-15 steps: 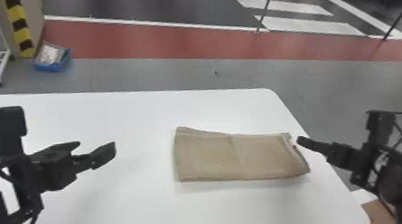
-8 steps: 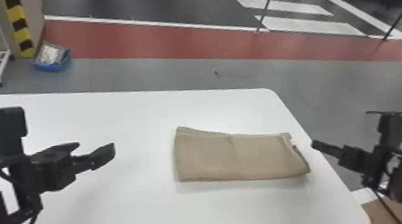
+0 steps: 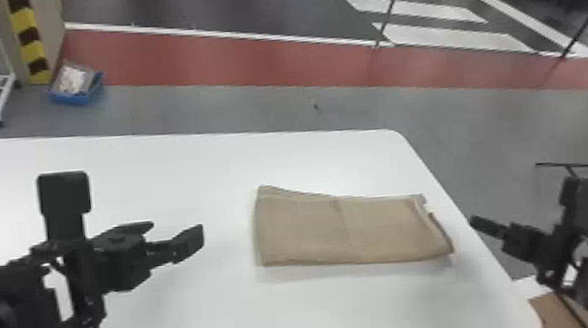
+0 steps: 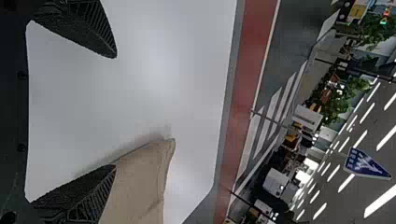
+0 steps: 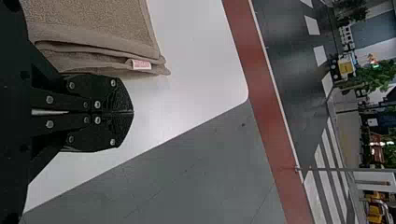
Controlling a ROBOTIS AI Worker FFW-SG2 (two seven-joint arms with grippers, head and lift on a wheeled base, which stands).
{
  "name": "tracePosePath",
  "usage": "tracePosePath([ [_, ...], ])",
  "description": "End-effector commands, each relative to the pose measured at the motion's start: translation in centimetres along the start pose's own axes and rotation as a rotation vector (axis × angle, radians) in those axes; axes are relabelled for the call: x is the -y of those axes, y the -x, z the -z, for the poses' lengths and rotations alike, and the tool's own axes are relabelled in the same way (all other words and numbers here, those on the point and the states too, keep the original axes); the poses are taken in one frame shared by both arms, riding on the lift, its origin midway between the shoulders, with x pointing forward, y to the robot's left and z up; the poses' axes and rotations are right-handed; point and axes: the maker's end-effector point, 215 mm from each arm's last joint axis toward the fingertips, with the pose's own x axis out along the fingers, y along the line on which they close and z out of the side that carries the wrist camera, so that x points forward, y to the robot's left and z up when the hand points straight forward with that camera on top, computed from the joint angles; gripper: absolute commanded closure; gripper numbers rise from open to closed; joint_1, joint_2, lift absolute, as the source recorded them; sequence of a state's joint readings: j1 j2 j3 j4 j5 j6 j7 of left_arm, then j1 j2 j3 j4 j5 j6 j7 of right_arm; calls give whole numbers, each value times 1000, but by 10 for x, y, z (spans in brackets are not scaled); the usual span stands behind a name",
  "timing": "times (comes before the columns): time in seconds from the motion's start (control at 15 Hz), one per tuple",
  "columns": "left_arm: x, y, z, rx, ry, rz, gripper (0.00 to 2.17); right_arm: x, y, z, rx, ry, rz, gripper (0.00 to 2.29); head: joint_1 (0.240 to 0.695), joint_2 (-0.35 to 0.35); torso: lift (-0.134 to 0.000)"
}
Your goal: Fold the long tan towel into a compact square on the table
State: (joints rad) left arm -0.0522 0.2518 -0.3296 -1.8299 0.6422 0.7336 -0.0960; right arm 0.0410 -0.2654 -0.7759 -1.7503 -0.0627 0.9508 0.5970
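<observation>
The towel (image 3: pixel 308 232) looks soft, so I'd pinch its left end; my left gripper (image 4: pixel 115 111) is apart, right gripper (image 5: pixel 133 112) together.

Gray floor (image 3: pixel 253 106), red stripe (image 3: pixel 249 60), crosswalk (image 3: pixel 448 37)

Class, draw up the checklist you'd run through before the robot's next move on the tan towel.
1. Tan towel wholly on the table: ok.
2. Towel square: not ok, it is an oblong.
3. Layers even by the label: not ok, their edges are staggered.
4. Left gripper open and empty: ok.
5. Right gripper open for a pinch: not ok, its fingers are shut.
6. Inner layers free of creases: cannot tell, they're hidden.
</observation>
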Motion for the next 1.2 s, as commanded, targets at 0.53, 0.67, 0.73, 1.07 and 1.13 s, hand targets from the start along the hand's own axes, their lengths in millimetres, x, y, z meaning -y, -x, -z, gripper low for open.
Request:
tracePosePath([
  [0.53, -22, 21, -32, 80, -13, -40, 43, -42, -46, 28, -78, 84, -32, 1274, 695, -350, -124],
  [0.67, -28, 24, -36, 90, -8, -46, 43, -64, -55, 36, -94, 102, -62, 1274, 695, -350, -124],
  [0.73, -28, 25, -36, 90, -7, -46, 43, -75, -58, 42, -102, 101, -77, 1274, 695, -350, -124],
  [1.07, -27, 24, -40, 98, -9, -43, 43, -128, -63, 53, -122, 113, -142, 1274, 695, -350, -124],
  [1.13, -27, 24, -40, 98, -9, -43, 43, -142, -63, 54, -127, 119, -157, 1274, 695, -350, -124],
])
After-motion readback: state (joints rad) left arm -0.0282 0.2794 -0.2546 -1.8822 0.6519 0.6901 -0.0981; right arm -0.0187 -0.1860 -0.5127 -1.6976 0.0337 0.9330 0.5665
